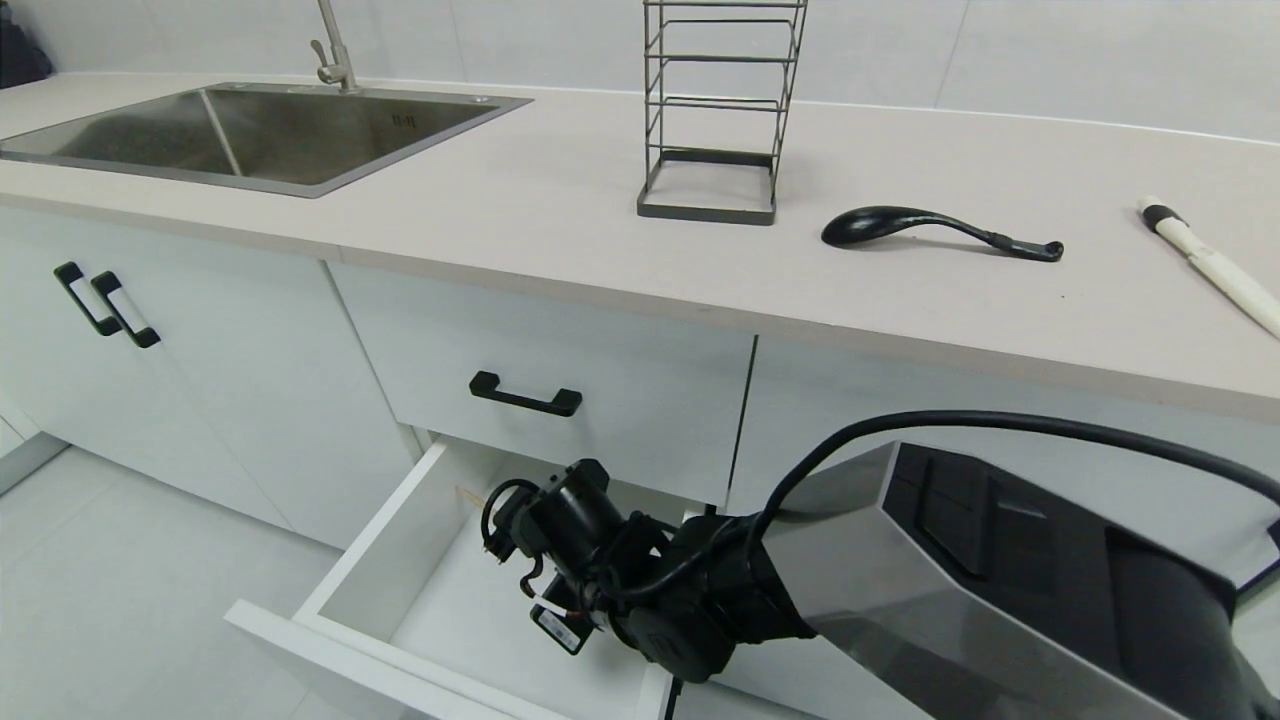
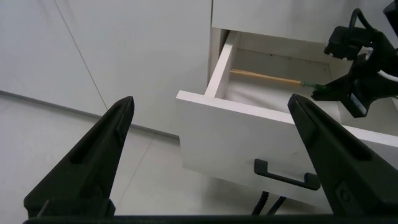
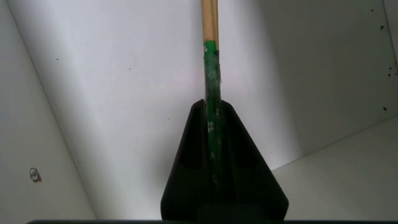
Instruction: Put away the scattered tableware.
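A wooden chopstick [image 3: 210,37] with a green end is clamped in my right gripper [image 3: 212,112], which is shut on it. The gripper [image 1: 497,522] hangs inside the open white drawer [image 1: 370,530] under the counter, with the chopstick [image 2: 264,77] pointing toward the drawer's left wall, low over its floor. My left gripper [image 2: 211,102] is open with nothing between its fingers, out in front of the drawer front [image 2: 236,137]. On the counter lie a black spoon [image 1: 870,225] and a white-handled utensil [image 1: 1215,265].
A wire rack [image 1: 715,110] stands on the counter to the left of the spoon. The steel sink [image 1: 100,150] is at the far left. A shut drawer with a black handle [image 1: 525,396] sits just above the open one. Grey floor lies to the left.
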{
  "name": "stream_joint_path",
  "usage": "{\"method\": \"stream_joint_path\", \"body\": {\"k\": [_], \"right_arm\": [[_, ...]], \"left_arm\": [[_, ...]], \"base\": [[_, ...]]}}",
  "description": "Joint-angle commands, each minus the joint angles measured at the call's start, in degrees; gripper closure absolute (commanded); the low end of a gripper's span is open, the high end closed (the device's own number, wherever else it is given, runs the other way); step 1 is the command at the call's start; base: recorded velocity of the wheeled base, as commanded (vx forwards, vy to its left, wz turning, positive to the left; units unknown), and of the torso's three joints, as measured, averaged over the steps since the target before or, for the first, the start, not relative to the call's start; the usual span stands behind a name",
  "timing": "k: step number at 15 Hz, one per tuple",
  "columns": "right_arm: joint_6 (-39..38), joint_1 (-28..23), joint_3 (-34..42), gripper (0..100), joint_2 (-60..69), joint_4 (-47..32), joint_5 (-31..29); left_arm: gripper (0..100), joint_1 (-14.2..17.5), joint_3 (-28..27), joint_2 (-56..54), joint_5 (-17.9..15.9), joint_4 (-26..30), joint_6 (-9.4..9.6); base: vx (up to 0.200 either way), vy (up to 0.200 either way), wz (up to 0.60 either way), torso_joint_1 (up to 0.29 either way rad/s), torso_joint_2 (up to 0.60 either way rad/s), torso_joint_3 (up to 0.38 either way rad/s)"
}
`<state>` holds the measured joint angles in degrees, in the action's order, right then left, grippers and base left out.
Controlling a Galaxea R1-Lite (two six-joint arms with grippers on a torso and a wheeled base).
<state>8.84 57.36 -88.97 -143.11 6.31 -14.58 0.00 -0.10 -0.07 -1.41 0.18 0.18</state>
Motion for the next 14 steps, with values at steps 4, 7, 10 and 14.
{"method": "stream_joint_path", "body": {"k": [4, 7, 10, 14], "right_arm": [[-0.05, 0.12, -2.62, 100, -2.53, -1.57, -0.01], [0.04, 0.21, -3.23, 100, -3.23, -1.66, -0.01], [0.21, 0.48, -3.14, 0, -2.97, -2.18, 0.08], [0.13, 2.15, -2.26, 0, -0.42, -2.27, 0.08]], "left_arm": [[0, 0.00, 0.01, 0.07, 0.01, -0.01, -0.01], [0, 0.00, 0.01, 0.07, 0.01, -0.01, 0.08], [0, 0.00, 0.01, 0.07, 0.01, -0.01, -0.01], [0, 0.00, 0.01, 0.07, 0.01, -0.01, 0.08]], "base": [[0.000, 0.000, 0.00, 0.000, 0.00, 0.000], [0.000, 0.000, 0.00, 0.000, 0.00, 0.000], [0.000, 0.000, 0.00, 0.000, 0.00, 0.000], [0.000, 0.000, 0.00, 0.000, 0.00, 0.000]]}}
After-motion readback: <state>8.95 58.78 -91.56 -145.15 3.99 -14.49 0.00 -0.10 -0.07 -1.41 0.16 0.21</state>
